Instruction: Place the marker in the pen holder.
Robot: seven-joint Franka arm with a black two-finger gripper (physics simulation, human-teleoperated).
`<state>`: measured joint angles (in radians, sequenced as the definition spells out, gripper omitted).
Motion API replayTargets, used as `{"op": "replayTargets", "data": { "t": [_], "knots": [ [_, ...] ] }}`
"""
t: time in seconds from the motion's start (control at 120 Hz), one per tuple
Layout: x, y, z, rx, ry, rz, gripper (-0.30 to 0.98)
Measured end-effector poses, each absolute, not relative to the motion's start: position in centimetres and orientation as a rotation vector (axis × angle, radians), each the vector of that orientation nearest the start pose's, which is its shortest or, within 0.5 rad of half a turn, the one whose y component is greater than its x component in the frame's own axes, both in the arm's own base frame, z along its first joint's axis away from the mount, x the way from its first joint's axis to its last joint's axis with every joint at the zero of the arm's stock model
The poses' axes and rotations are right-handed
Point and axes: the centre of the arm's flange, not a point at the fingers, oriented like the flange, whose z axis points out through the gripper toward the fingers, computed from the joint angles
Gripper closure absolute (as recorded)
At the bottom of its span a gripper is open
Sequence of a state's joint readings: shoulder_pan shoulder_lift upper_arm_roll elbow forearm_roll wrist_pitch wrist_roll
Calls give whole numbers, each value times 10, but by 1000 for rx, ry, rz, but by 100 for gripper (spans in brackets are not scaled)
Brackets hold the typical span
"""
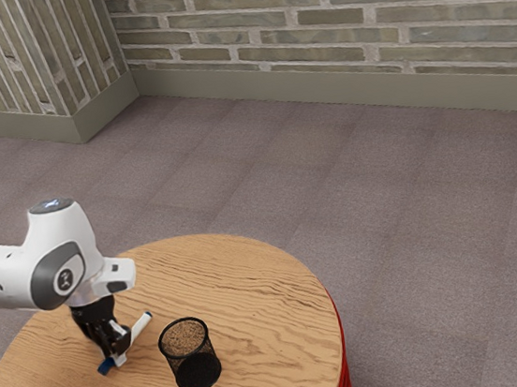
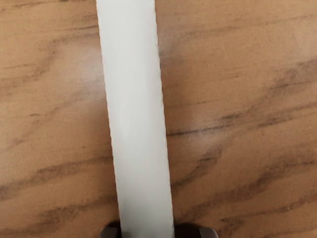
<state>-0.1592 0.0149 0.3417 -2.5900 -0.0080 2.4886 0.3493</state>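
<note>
One marker (image 2: 139, 119) lay at the centre of my work, white along its barrel, passing directly beneath my hand. Its blue end (image 1: 105, 367) pointed toward the exterior view's lower left, and its far end slanted off toward the upper right. It sat low, close over the wood grain; whether it rested on the surface or had just cleared it, I could not tell.

My end effector (image 1: 119, 347) was down at the marker's middle, astride the barrel. How far open it was, and whether it had any real hold of the marker, I could not make out.

Just beyond, toward the exterior view's right, stood the pen holder (image 1: 198, 373), a black mesh cup, upright and apart from the marker. Both belonged to the round wooden worktop (image 1: 264, 315), with carpeted floor (image 1: 414, 231) past its edge and a brick wall (image 1: 331, 15) behind.

As I judged it, the reach was done and the grasp was the step in hand. A sure grip, the lift, the carry across, the turn to bring the marker upright over the rim and the release into the holder were left. A grip that slipped could have let the barrel roll.
</note>
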Motion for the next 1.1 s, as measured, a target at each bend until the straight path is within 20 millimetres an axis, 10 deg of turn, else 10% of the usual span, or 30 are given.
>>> {"op": "replayTargets", "data": {
  "t": [0.575,0.85,1.1],
  "knots": [
    [427,72,253,-3135,213,141,78],
    [459,81,317,-3071,226,-34,79],
    [506,44,382,-2998,332,-26,79]
  ]
}}
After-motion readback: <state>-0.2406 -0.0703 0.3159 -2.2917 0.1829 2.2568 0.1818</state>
